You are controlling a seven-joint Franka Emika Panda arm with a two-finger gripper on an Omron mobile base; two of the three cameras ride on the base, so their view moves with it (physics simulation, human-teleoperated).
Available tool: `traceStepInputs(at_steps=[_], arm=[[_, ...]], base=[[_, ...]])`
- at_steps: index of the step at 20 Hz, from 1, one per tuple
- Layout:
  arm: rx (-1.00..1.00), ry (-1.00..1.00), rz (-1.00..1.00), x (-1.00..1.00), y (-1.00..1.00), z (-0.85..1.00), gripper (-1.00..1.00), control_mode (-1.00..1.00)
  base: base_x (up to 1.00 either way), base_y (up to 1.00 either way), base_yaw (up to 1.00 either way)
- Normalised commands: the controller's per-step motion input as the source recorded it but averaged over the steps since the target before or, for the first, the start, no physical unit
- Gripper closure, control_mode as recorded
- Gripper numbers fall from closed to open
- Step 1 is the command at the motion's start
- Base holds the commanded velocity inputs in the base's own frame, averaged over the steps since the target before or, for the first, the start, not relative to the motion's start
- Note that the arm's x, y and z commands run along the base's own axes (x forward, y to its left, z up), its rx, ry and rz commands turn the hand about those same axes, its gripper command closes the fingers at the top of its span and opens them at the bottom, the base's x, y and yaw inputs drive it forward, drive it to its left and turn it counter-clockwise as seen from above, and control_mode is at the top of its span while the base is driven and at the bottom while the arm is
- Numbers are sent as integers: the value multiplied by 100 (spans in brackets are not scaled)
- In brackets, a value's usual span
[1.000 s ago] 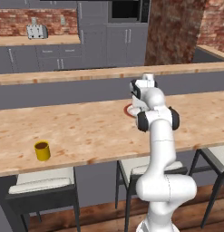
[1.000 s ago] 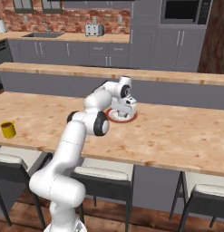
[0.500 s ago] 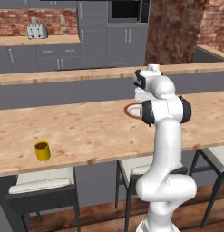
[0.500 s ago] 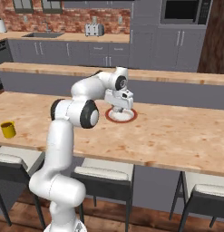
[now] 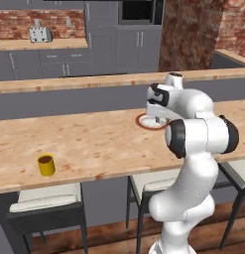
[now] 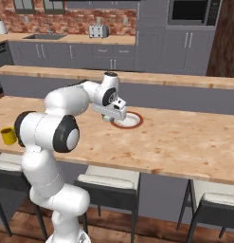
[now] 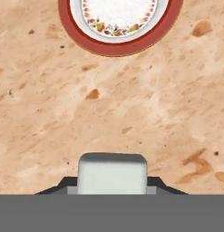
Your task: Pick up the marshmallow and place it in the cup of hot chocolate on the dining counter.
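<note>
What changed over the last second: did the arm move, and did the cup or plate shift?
The arm swung: its elbow came back toward the base and rose, and the gripper lifted off the plate toward the robot. It holds the marshmallow above the counter. The cup and plate stayed put, and the base did not drive.

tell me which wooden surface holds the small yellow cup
The long, wide light wooden dining counter with stools beneath holds the small yellow cup; the narrower wooden ledge behind tops a grey wall.
</note>
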Motion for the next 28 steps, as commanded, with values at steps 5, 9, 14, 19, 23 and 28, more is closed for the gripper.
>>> traceStepInputs(at_steps=[5,9,14,19,23,28], arm=[[3,-18,17,-85,49,52,100,-100],[0,-19,23,-73,55,53,100,-100],[1,-24,31,-76,67,46,100,-100],[3,-18,37,-71,79,4,100,-100],[3,-14,43,-32,88,19,100,-100],[0,-14,48,-9,61,44,100,-100]], base=[[0,0,0],[0,0,0],[0,0,0],[0,0,0],[0,0,0],[0,0,0]])
